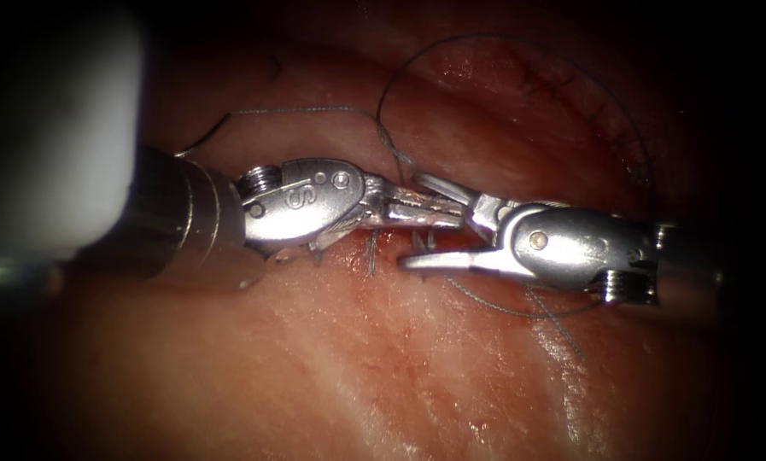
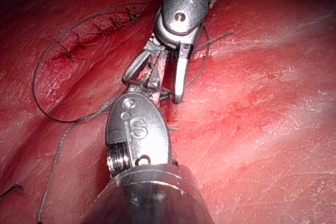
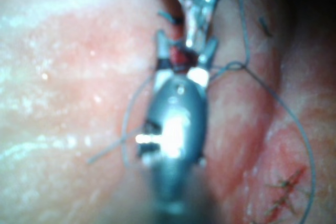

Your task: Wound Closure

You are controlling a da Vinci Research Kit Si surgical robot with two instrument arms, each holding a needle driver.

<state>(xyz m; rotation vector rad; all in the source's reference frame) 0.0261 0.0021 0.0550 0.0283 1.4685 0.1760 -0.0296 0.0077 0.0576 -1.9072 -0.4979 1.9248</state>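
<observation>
- The left silver steel tool (image 1: 434, 213) is seen closed at the cut, its grip unclear.
- The right silver tool (image 1: 429, 224) is spread open, empty.
- Thin dark thread (image 1: 502, 41) is looped over pink tissue (image 1: 331, 358).
- A stitched wound (image 2: 97, 30) appears in the wrist views.

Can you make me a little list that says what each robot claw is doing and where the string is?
left tool: jaws look shut, reaching between the right tool's jaws; what they hold cannot be made out
right tool: jaws open, one on each side of the left tool's tip
needle: cannot be made out
thread: big loose loop lying on the tissue, running down to where the tools meet
stitches: a finished row on the tissue, inside the loop
</observation>
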